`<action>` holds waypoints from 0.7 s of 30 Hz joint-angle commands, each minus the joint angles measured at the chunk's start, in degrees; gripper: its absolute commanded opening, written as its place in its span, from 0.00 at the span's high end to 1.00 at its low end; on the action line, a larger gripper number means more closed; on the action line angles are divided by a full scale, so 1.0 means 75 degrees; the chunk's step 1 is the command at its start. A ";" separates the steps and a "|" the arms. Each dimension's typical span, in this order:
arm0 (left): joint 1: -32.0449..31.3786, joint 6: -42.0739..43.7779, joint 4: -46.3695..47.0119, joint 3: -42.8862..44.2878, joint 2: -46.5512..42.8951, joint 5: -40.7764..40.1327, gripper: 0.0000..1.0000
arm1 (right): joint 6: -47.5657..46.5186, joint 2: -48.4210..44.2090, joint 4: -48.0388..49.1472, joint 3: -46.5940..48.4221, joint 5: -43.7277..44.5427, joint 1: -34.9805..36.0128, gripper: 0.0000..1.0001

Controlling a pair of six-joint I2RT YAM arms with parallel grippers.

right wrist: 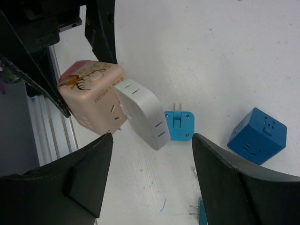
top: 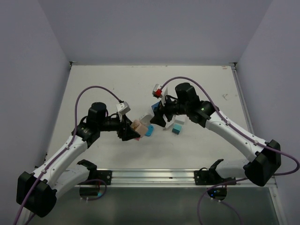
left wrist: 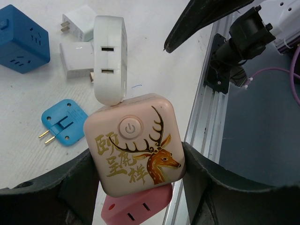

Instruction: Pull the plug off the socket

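Note:
A beige cube socket (left wrist: 133,143) with a gold deer print is held off the table in my left gripper (left wrist: 137,180), which is shut on its sides. A white plug adapter (left wrist: 110,58) is plugged into the cube's far face. In the right wrist view the cube (right wrist: 91,98) and the white plug (right wrist: 143,112) sit just ahead of my right gripper (right wrist: 152,178), which is open and empty, its jaws apart on either side below the plug. In the top view the left gripper (top: 127,129) and right gripper (top: 158,118) meet at the table's middle.
On the table lie a flat blue plug (left wrist: 63,123), a blue cube socket (left wrist: 21,33), two white adapters (left wrist: 77,58), and a teal cube; a pink socket (left wrist: 136,206) is right under the held cube, off the table. A metal rail (top: 154,176) runs along the near edge.

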 commanded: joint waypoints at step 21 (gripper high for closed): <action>-0.0010 0.0422 0.0517 -0.0061 -0.0281 0.0132 1.00 | -0.1902 0.1814 -0.1813 0.1998 -0.2153 -0.0102 0.36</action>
